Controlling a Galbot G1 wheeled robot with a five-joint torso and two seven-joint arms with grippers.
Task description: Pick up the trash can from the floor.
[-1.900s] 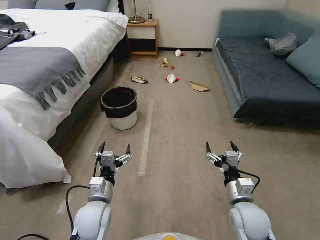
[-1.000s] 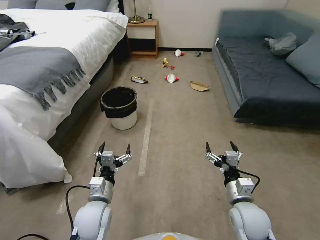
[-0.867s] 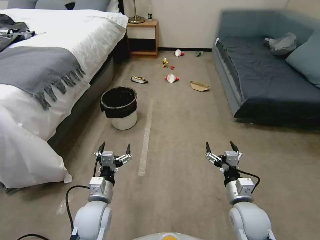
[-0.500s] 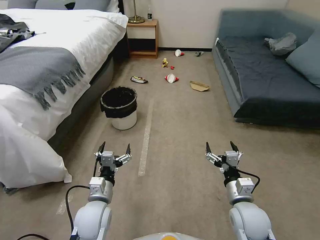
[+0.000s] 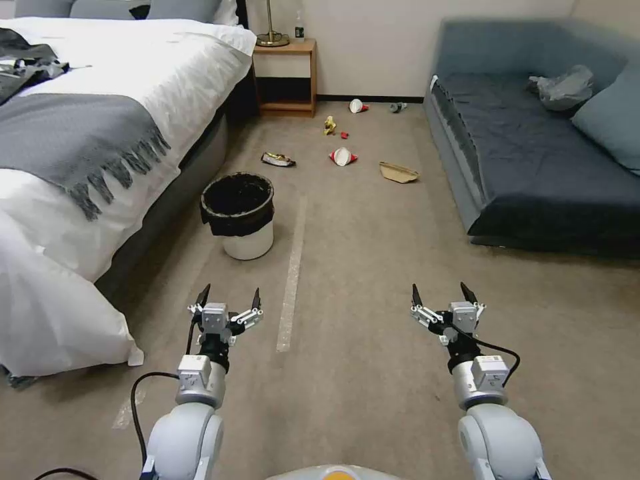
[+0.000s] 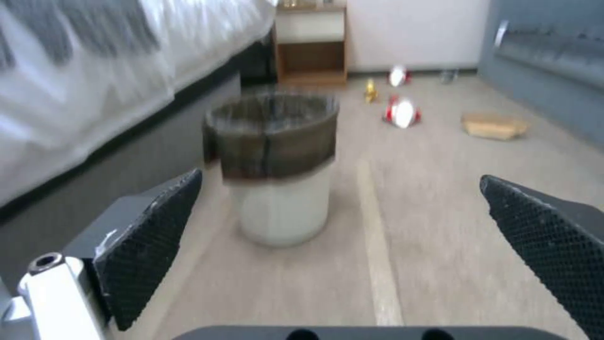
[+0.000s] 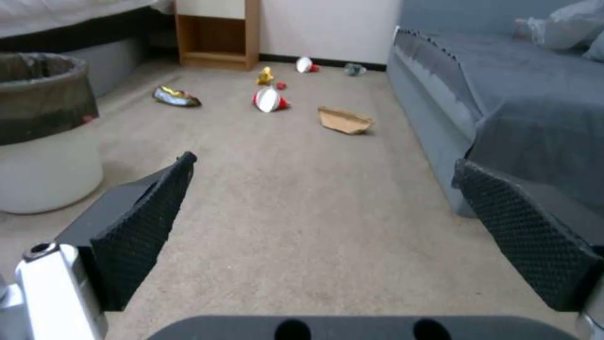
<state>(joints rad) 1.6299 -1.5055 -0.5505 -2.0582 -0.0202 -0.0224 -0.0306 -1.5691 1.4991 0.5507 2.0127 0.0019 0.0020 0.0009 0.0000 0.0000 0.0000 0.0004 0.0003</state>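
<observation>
The trash can (image 5: 241, 215), a small round white bin with a black bag folded over its rim, stands upright on the beige carpet floor (image 5: 360, 267) beside the bed. It also appears straight ahead in the left wrist view as the trash can (image 6: 277, 165) and at the edge of the right wrist view as the trash can (image 7: 44, 132). My left gripper (image 5: 228, 298) hovers open a short way in front of it, holding nothing. My right gripper (image 5: 440, 297) hangs open over bare carpet, off to the right.
A white bed (image 5: 80, 147) with a grey throw runs along the left. A blue sofa (image 5: 547, 147) lines the right. A wooden nightstand (image 5: 285, 77) stands at the back wall. Cups (image 5: 342, 157), wrappers and a paper bag (image 5: 398, 173) litter the carpet beyond. A pale tape strip (image 5: 292, 277) runs forward.
The trash can has not shifted in the head view, nor has the rest of the scene. Both arms hold the same pose.
</observation>
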